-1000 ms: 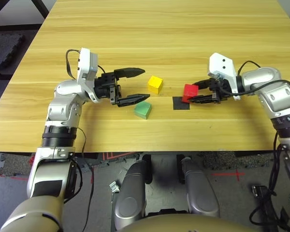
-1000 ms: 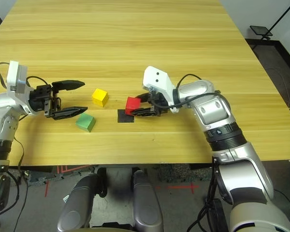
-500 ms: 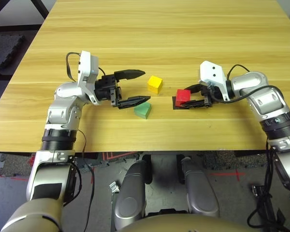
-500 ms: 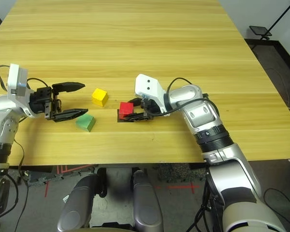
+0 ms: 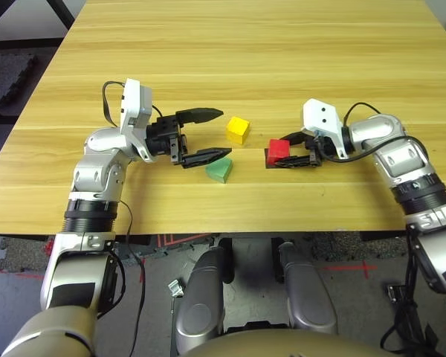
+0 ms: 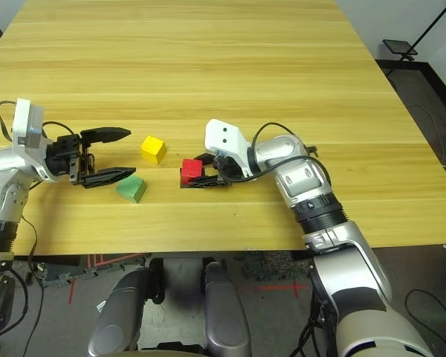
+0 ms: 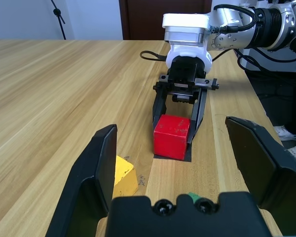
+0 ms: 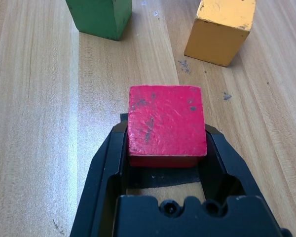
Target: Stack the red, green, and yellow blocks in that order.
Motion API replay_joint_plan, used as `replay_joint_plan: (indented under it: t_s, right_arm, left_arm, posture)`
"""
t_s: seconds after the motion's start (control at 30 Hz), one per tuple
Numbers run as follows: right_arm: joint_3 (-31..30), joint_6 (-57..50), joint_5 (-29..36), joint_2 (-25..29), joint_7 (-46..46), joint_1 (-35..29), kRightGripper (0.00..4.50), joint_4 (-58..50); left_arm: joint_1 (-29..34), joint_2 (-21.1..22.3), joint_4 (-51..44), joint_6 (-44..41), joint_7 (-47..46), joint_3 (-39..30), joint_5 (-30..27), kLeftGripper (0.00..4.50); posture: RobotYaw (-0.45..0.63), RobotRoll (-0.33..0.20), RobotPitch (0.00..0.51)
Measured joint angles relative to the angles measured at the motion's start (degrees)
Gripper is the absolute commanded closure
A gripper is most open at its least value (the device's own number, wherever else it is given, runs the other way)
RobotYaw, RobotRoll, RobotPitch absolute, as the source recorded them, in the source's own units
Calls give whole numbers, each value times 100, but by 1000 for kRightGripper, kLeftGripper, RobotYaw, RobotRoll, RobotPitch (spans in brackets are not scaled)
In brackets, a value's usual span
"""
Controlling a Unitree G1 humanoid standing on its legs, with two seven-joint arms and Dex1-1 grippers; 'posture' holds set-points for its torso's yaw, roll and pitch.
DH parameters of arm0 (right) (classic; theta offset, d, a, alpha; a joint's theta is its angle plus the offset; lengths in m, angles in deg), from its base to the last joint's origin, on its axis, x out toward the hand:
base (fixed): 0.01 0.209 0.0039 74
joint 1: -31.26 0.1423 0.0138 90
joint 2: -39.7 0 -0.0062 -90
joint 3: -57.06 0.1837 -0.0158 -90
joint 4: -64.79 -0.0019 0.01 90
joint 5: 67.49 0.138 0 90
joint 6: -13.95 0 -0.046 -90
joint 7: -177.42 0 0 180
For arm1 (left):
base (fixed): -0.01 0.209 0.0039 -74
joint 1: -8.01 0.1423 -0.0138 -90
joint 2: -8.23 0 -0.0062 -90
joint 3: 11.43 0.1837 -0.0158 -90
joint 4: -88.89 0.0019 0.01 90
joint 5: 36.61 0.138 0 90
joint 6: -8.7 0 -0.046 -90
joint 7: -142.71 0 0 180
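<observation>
Red block (image 5: 279,149): clamped between right gripper (image 5: 291,152) fingers, over black patch (image 5: 272,160). Yellow block (image 5: 238,129) at 10 o'clock of red; green block (image 5: 219,169) at 8 o'clock, beside near finger of left gripper (image 5: 215,134), jaws wide apart

From my seat the bench (image 5: 282,44) looks like pale wood with long straight grain, smooth with a soft satin sheen. The red block (image 8: 166,123) is matt painted wood, scuffed with little grey marks on top. The yellow block (image 8: 221,27) has the same dull paint, chipped a bit at the edges, and the green block (image 8: 99,17) is matt too. The black patch (image 8: 160,177) under the red one looks flat and non-reflective, like tape. The right gripper (image 7: 178,132) and left gripper (image 5: 208,136) have black plastic-looking fingers, slightly glossy. My forearms (image 5: 100,167) are brushed silver metal, with white glossy plastic wrist housings.
</observation>
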Motion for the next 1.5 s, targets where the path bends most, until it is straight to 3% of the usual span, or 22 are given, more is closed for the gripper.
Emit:
replay_joint_plan:
  t_s: [0.2, 0.57, 0.93, 1.27, 1.5]
  right_arm:
    - [-3, 158, -171, 6, 3, -45, 21, 106]
    - [178, 124, 9, 55, -246, 171, 21, 143]
    - [611, -1090, 809, 820, -1022, 395, 21, -870]
    - [945, -1303, 1045, 1510, -1207, 42, 21, -1155]
    - [1168, -1462, 1225, 1677, -1045, -180, 21, -1321]
  left_arm:
    - [-3, -13, 8, 1, 0, 1, 0, 0]
    - [-231, -57, 200, 8, 46, 22, 3, 0]
    - [-230, -37, 311, 45, 156, 33, 20, 0]
    - [-164, 369, 292, 32, 280, 7, 65, 0]
    - [88, 682, 339, 588, 1089, 192, 234, 0]
  posture:
    - [325, 16, 269]
    - [312, 21, 270]
    - [303, 28, 269]
    - [280, 51, 273]
    - [258, 52, 278]
